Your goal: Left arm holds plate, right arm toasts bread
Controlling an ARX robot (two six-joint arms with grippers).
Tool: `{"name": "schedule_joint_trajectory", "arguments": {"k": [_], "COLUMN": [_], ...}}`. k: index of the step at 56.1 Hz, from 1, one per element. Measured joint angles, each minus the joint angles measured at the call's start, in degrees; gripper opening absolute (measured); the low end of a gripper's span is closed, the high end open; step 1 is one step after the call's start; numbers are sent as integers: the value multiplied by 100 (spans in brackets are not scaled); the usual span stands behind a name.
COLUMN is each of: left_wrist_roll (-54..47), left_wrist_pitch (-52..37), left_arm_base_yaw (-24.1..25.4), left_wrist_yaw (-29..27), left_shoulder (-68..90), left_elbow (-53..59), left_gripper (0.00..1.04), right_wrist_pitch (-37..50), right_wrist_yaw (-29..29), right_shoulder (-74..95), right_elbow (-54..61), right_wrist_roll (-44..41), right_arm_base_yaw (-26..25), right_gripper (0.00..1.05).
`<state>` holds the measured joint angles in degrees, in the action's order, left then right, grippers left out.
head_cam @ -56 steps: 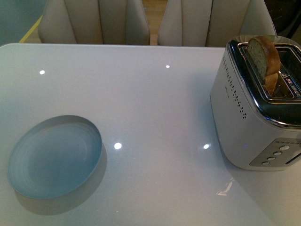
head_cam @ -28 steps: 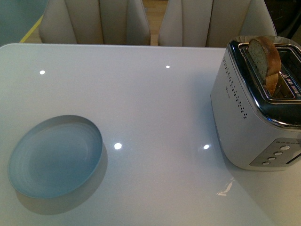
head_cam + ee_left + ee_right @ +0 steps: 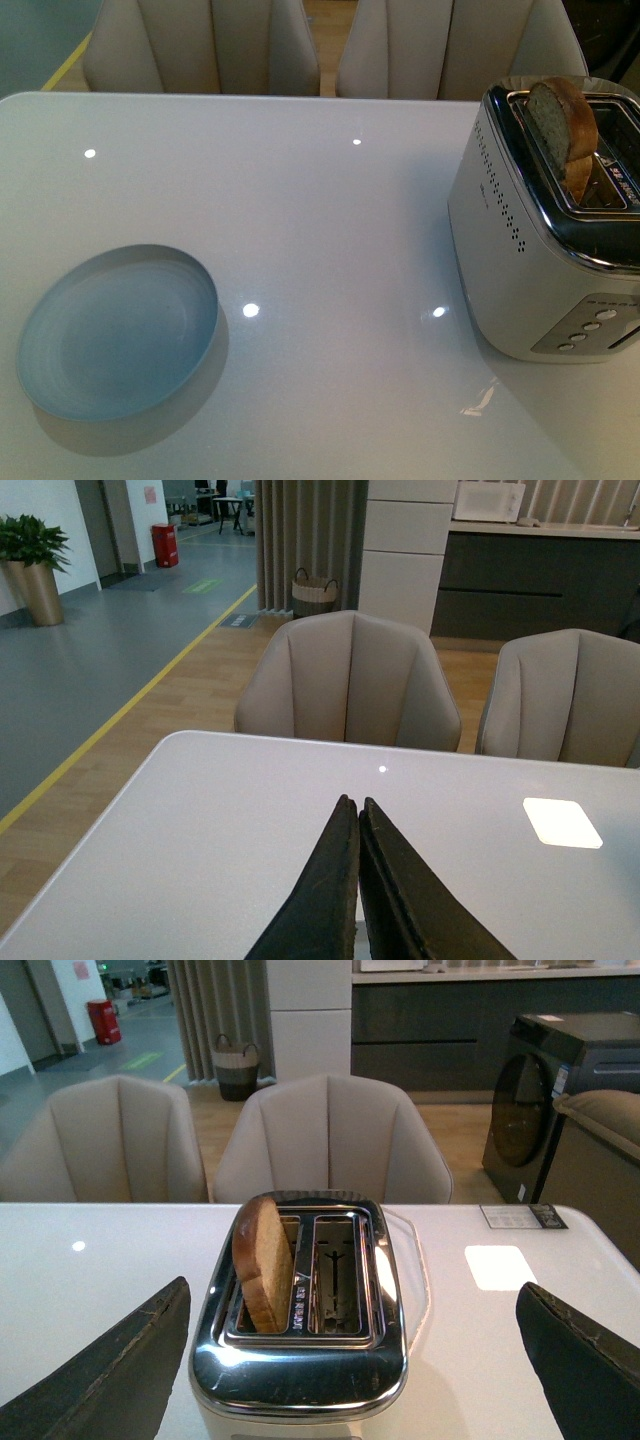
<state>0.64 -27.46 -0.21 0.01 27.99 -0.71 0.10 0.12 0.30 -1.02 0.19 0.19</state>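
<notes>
The pale blue-grey plate (image 3: 118, 332) rests on the white table (image 3: 330, 220) at the front left, with no gripper near it in the front view. A slice of bread (image 3: 562, 122) stands upright in one slot of the silver toaster (image 3: 545, 240) at the right, its rounded top sticking out. In the right wrist view the bread (image 3: 264, 1260) leans in the toaster's slot (image 3: 300, 1300), and my right gripper (image 3: 355, 1370) is open, its dark fingers (image 3: 120, 1375) wide on either side of the toaster. My left gripper (image 3: 353, 805) is shut with nothing in it, above bare table.
Two beige chairs (image 3: 210, 45) stand behind the table's far edge. The toaster's second slot (image 3: 338, 1280) holds nothing. Buttons (image 3: 590, 325) run along the toaster's front face.
</notes>
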Motion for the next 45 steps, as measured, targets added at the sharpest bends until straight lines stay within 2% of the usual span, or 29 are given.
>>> {"name": "schedule_joint_trajectory", "arguments": {"k": [13, 39, 45], "left_wrist_roll": [0, 0, 0], "left_wrist_pitch": [905, 1766, 2653], "left_arm_base_yaw": [0, 0, 0], "left_wrist_yaw": [0, 0, 0], "left_shoulder": [-964, -1821, -2551], "left_elbow": [0, -2, -2], "left_gripper": [3, 3, 3], "right_wrist_pitch": [0, 0, 0], "right_wrist_yaw": [0, 0, 0], "right_shoulder": [0, 0, 2], "right_elbow": [0, 0, 0], "right_wrist_roll": [-2, 0, -2], "right_arm_base_yaw": [0, 0, 0], "right_gripper": [96, 96, 96]}}
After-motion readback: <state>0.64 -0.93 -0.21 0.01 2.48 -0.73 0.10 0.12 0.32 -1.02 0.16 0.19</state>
